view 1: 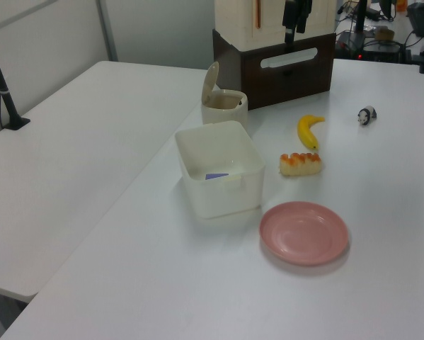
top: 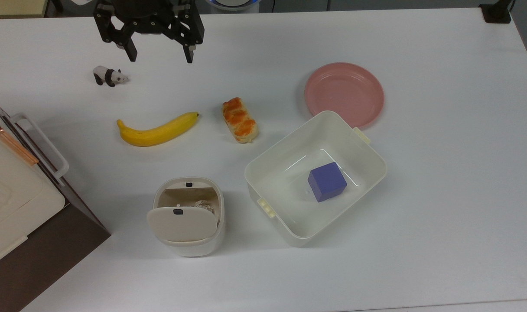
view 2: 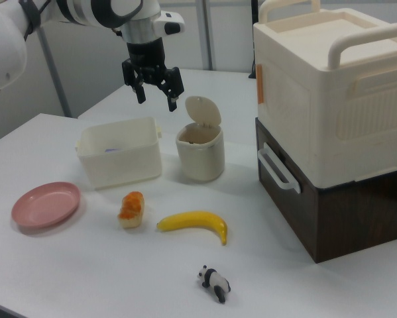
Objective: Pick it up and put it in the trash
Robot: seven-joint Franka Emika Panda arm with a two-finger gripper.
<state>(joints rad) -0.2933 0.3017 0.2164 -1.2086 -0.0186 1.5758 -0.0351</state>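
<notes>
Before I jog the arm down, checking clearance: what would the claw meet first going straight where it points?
The claw is open and points down; below it looks like bare table, between the panda figure and the banana, though depth is uncertain.

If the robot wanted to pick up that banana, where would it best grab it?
Probably around the middle of the banana, coming straight down from above. It lies flat on the table with open space on both long sides, and the middle is its thickest, steadiest part. The open gripper would likely close across the narrow width, not along the curve.
</notes>
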